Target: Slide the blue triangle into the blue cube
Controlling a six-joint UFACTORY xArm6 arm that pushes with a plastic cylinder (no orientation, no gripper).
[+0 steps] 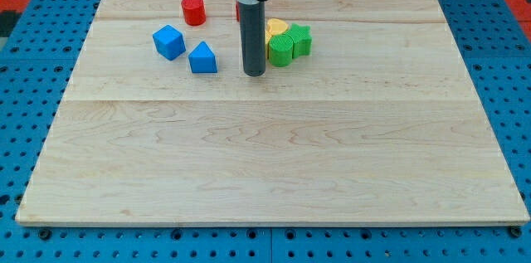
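— Seven blocks, as far as I could count, sat on the table (pixel 274 155) near the view's top. How was the wood?

— Pale, smooth boards with fine grain, joined by faint seams running across. Around it lay a blue pegboard (pixel 25 89) dotted with holes.

— And the two blue pieces?

— The blue cube (pixel 168 42) stood turned a little, a corner toward the view's bottom, with matte plastic faces. The blue triangle (pixel 202 58) sat just beside it, toward the view's right and slightly lower, peak pointing up. They were near each other but a narrow strip of wood showed between them.

— Where was my tip?

— My tip (pixel 254 74) rested at the foot of a straight dark rod, round and smooth, to the view's right of the blue triangle and apart from it. It stood between that triangle and the green cluster.

— Was the end effector open or closed?

— It was a plain rod with nothing to open or close, and it held nothing.

— What of the green cluster?

— A green block (pixel 280 49) with a ribbed surface, its exact shape hard to tell, touched a green star-like block (pixel 300 39) behind it. A yellow block (pixel 276 26) peeked out above them, rounded, mostly hidden.

— Anything red?

— A red cylinder (pixel 193 10) stood upright above the blue pair, well clear of them. A sliver of another red block (pixel 238 11) showed at the rod's left edge, too hidden to give a shape.
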